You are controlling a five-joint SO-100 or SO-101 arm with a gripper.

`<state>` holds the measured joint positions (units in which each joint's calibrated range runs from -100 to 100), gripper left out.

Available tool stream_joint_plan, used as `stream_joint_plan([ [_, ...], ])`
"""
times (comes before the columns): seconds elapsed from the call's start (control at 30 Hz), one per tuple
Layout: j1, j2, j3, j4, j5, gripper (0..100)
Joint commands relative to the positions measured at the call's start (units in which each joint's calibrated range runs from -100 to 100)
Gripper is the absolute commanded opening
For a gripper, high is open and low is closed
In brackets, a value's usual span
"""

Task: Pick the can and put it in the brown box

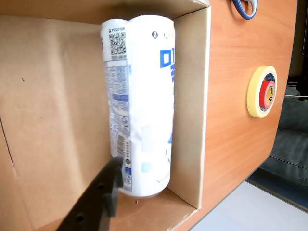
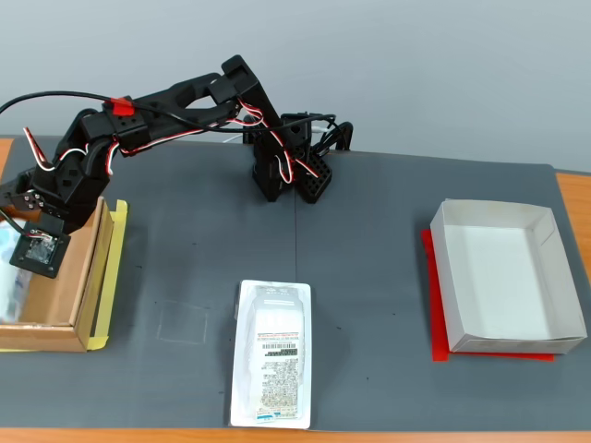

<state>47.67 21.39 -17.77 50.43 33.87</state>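
The can (image 1: pixel 142 106), white and light blue with blue lettering, lies on its side inside the brown box (image 1: pixel 53 120), pressed against the box's right wall in the wrist view. One black finger (image 1: pixel 103 190) comes in from the bottom left and its tip touches the can's left side near its closer end. The other finger is hidden. In the fixed view the gripper (image 2: pixel 32 263) hangs over the brown box (image 2: pixel 65 314) at the table's left edge, and a pale sliver of the can (image 2: pixel 7 277) shows there.
In the fixed view a flat clear-white package (image 2: pixel 272 367) with a barcode lies at front centre and a white box (image 2: pixel 545 277) stands on red at the right. In the wrist view a tape roll (image 1: pixel 262 91) and blue scissors (image 1: pixel 244 7) lie on the wooden desk beside the box.
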Motion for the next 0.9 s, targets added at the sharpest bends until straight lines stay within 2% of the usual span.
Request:
stream_joint_plan([
  [0.0,-0.8,-1.4,-3.1,3.5,-0.5,45],
  [0.07,-1.1,-3.0,-2.7,7.0,-0.6,43],
  [0.13,-2.2,-5.4,-1.7,9.6,-1.6,36],
  [0.33,-5.3,-16.2,3.7,12.3,-12.7,9],
  [0.4,-6.5,-21.3,6.7,12.3,-15.4,4],
  [0.67,-10.5,-48.6,31.3,12.3,-23.8,2],
  [0.87,-14.0,-69.9,51.8,12.3,-25.4,2],
])
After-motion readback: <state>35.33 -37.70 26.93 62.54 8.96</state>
